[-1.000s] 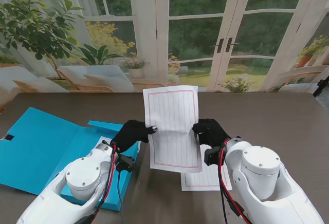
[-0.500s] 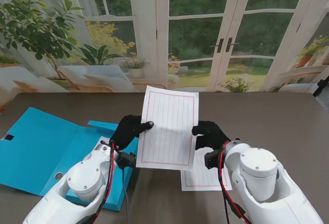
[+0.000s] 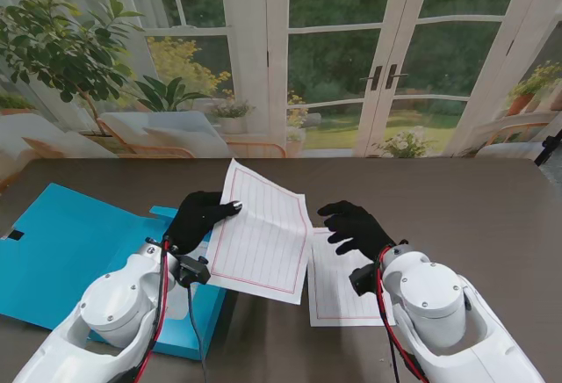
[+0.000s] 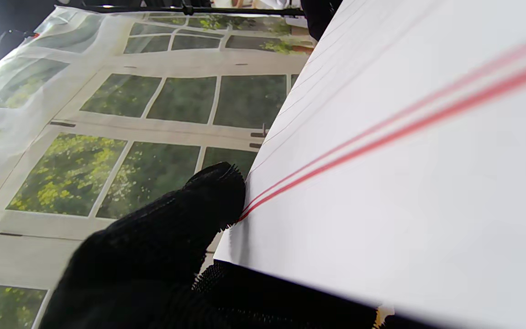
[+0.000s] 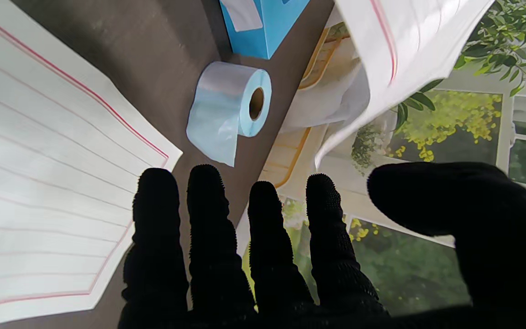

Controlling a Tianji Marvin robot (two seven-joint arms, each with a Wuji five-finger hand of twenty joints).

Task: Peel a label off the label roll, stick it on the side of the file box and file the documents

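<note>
The left hand (image 3: 198, 217) pinches a lined sheet (image 3: 262, 229) tilted over the open blue file box (image 3: 61, 251), the right hand (image 3: 354, 227) splays released above a second sheet (image 3: 338, 291) on the bench (image 3: 465, 207), label roll (image 5: 228, 109) near the box.

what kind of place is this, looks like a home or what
Probably a staged desk, not a real sunroom: the garden doors look printed on a wrinkled backdrop. On the dark table: a blue file box and lined paper.
</note>
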